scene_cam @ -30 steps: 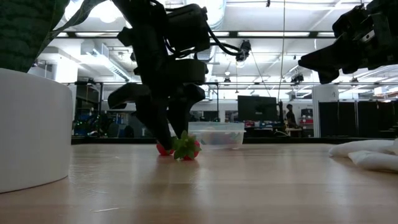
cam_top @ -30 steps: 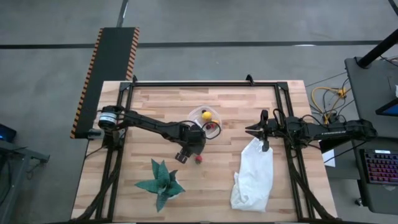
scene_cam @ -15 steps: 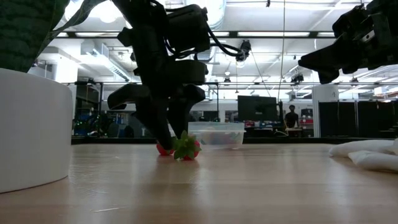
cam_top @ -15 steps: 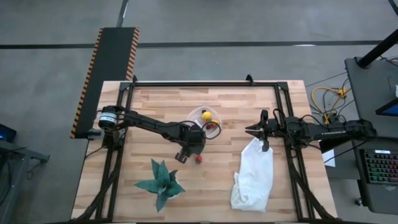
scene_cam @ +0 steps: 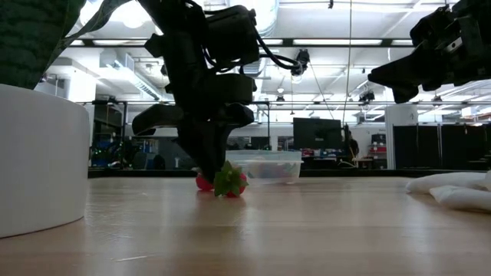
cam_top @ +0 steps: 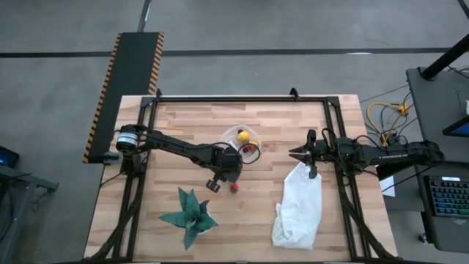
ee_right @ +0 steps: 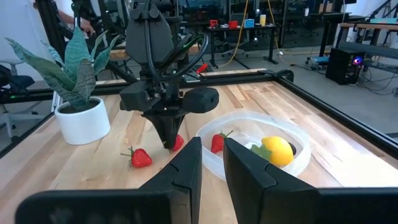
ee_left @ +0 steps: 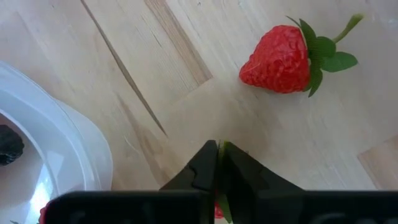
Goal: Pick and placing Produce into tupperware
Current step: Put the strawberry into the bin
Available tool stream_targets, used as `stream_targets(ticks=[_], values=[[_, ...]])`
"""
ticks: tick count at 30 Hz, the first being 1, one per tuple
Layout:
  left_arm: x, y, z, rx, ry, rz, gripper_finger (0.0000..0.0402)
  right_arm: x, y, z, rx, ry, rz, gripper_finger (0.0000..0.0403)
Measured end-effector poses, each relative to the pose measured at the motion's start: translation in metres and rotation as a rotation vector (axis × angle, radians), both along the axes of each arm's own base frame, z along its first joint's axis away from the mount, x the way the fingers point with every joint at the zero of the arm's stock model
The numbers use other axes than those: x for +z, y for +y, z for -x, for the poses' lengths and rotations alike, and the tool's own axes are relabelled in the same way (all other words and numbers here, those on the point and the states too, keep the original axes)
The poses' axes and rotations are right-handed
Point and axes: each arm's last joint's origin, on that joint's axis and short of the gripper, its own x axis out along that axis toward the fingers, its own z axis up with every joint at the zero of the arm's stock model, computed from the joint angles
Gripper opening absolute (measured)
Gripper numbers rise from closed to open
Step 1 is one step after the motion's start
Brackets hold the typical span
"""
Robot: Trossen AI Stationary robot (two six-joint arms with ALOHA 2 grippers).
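We are pressing the left gripper's [ee_left: 219, 163] fingers together on a strawberry [scene_cam: 204, 182] at the tabletop [cam_top: 271, 128]; the left wrist view shows red between them, another strawberry [ee_left: 281, 59] lying just beyond. The tupperware [ee_right: 255, 151] sits beside, holding the lemon [ee_right: 278, 150]. The right gripper's [ee_right: 211, 158] fingers are hovering narrowly parted, holding nothing.
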Motion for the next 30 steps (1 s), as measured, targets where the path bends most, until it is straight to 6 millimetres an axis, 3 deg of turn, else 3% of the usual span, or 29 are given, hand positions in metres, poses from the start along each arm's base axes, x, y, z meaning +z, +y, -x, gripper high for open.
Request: stream_targets(ticks=[7,20,30], values=[[0.003,0.001,-0.001,0.012,-0.012,-0.038,0.0001,0.0,0.0,0.0,0.0,0.0,-0.001,0.0059],[0.04,0.001,-0.018,-0.004,-0.112,-0.082,0.0,0.0,0.0,0.0,0.0,0.001,-0.002,0.0059],[0.055,0.021,-0.025,0.025,-0.154,-0.217,0.0,0.0,0.0,0.0,0.0,0.001,0.0,0.0059]])
